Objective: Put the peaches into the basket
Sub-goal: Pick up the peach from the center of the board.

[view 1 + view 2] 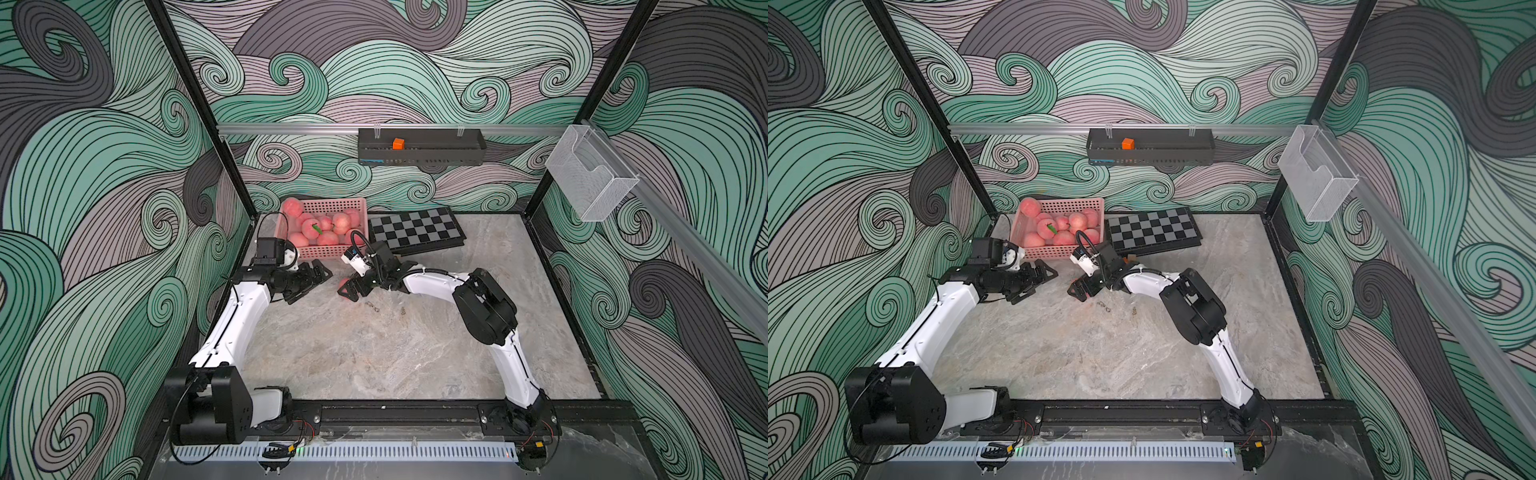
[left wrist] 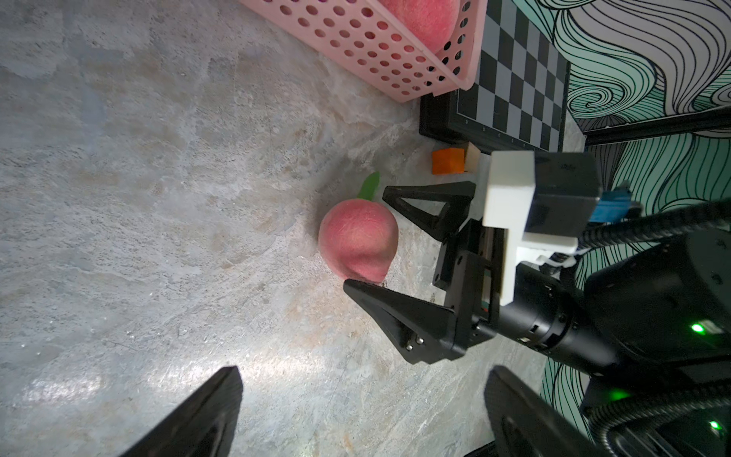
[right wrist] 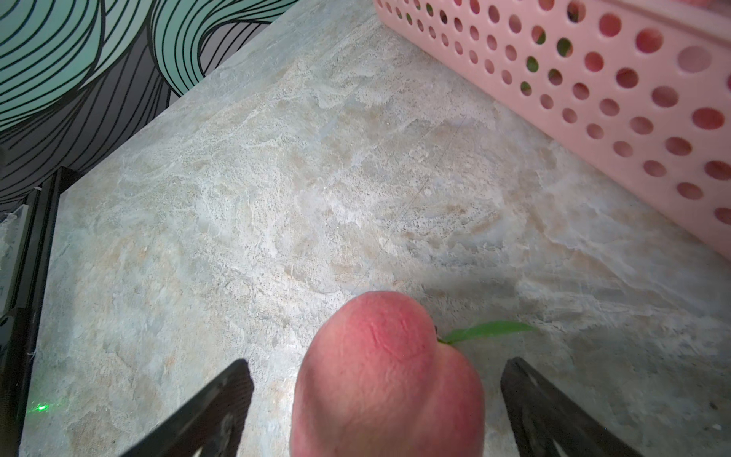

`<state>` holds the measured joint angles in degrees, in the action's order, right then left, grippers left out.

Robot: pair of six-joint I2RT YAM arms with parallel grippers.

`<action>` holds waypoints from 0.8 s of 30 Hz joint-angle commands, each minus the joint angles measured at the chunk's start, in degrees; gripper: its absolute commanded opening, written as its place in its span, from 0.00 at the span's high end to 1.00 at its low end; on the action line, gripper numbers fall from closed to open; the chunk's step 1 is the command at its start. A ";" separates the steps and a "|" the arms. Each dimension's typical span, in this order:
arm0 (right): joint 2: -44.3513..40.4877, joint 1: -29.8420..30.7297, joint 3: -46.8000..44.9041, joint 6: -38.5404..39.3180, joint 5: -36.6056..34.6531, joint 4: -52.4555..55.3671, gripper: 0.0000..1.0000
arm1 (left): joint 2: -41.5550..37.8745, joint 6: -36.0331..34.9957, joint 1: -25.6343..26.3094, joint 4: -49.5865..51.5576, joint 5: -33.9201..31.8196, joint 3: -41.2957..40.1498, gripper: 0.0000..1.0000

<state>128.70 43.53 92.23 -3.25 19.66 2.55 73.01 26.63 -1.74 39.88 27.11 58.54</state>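
Loose peach (image 2: pixel 358 241) on table (image 1: pixel 374 353), near full basket (image 1: pixel 320 251). Right gripper (image 3: pixel 375 366) gapes wide around it, no hold yet. Left gripper (image 1: pixel 312 282) open, empty, close by. Risk as I see it: round fruit squirts out as jaws close, arms clash

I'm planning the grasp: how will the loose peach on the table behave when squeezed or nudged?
The peach is round and lies loose on the smooth table, so an off-centre touch would probably roll it. Its skin shows creases, so it likely is soft and would give a little between the fingers of the open right gripper.
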 commanded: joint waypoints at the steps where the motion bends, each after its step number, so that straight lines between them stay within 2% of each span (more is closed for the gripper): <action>1: 2.12 -0.10 1.55 -0.18 0.23 1.47 0.02 | 0.19 -0.69 -0.39 0.22 1.19 2.19 0.03; 11: 3.44 -0.11 3.04 -0.18 0.28 3.05 0.06 | 1.33 -0.82 -0.84 -0.19 1.89 2.62 0.04; 24: 3.14 -0.11 2.86 -0.10 0.82 2.68 0.28 | 1.26 -0.71 -1.48 -0.11 2.33 2.46 0.04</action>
<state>131.61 43.53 94.13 -3.60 19.68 5.45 74.11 26.57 -2.63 39.83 28.38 59.02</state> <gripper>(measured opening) 0.737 0.960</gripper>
